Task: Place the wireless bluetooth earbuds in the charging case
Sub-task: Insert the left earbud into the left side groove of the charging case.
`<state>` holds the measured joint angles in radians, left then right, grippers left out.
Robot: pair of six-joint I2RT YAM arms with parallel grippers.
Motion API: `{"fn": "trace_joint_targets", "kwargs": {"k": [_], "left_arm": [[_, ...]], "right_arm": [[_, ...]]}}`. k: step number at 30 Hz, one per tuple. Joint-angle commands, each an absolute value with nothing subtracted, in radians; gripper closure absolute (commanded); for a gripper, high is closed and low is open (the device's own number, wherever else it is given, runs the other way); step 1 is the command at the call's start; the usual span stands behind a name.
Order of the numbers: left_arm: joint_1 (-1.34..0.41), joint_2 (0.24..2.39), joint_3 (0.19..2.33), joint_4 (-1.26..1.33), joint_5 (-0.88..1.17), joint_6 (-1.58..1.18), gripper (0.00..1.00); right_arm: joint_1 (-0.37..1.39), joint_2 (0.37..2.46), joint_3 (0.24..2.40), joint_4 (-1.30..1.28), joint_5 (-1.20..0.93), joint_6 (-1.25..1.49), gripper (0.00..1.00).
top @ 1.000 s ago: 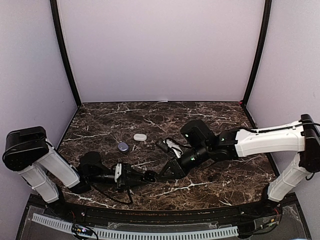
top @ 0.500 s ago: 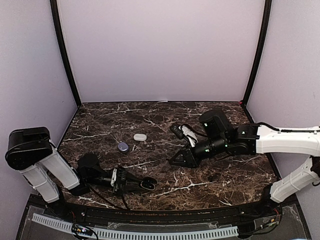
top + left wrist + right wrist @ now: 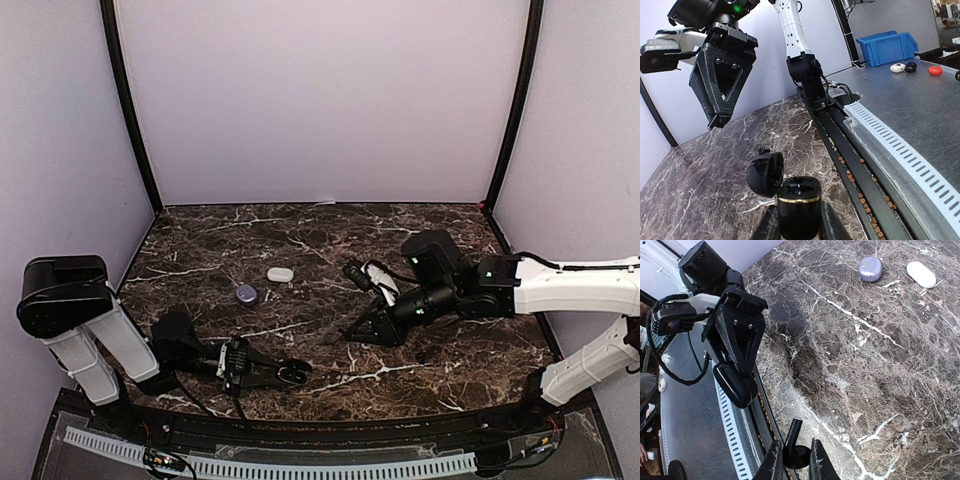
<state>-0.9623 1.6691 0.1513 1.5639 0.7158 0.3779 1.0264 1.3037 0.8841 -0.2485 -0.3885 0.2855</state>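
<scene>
1. Left claw [image 3: 799,222]: closed narrow on the black charging case [image 3: 799,205], with 1 finger on each side of the case body. The case stands upright in the claw. Its lid [image 3: 765,173] is hinged open and leans to the left in the left wrist view. The open top of the case faces up.

2. Right claw [image 3: 795,462]: closed narrow on 1 dark earbud [image 3: 794,449]. The round body of the earbud sits between the 2 fingers, and its stem sticks out past the fingertips.

3. Relation of the 2 claws: from above, I see the right claw beyond the left claw and to its right, apart from it. From the left wrist, the right claw hangs above the case and to the left, tip down, clear of the lid. I cannot tell from that view whether the earbud shows at the tip.

4. Other items: 1 purple case [image 3: 246,294] and 1 white case [image 3: 280,274] lie closed on the table [image 3: 450,370]. They are beyond the left claw, just beside each other and well apart from both claws.
</scene>
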Motion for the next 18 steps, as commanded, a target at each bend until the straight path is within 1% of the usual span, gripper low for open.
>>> {"fn": "trace_joint_targets", "kwargs": {"k": [1,6,8,15,18], "left_arm": [[-0.981,1.665,0.163,1.538,0.684,0.437,0.9],[-0.989,1.664,0.165,1.525,0.651,0.451,0.91],[-0.989,1.661,0.173,1.51,0.607,0.432,0.91],[-0.989,1.613,0.241,1.3,0.464,0.409,0.92],[-0.989,1.607,0.245,1.276,0.43,0.421,0.92]], "right_arm": [[1.023,1.31,0.874,-0.2,-0.424,0.266,0.91],[1.023,1.319,0.876,-0.196,-0.447,0.269,0.91],[1.023,1.322,0.875,-0.193,-0.46,0.271,0.91],[1.023,1.352,0.86,-0.152,-0.529,0.334,0.9],[1.023,1.388,0.864,-0.14,-0.562,0.375,0.9]]}}
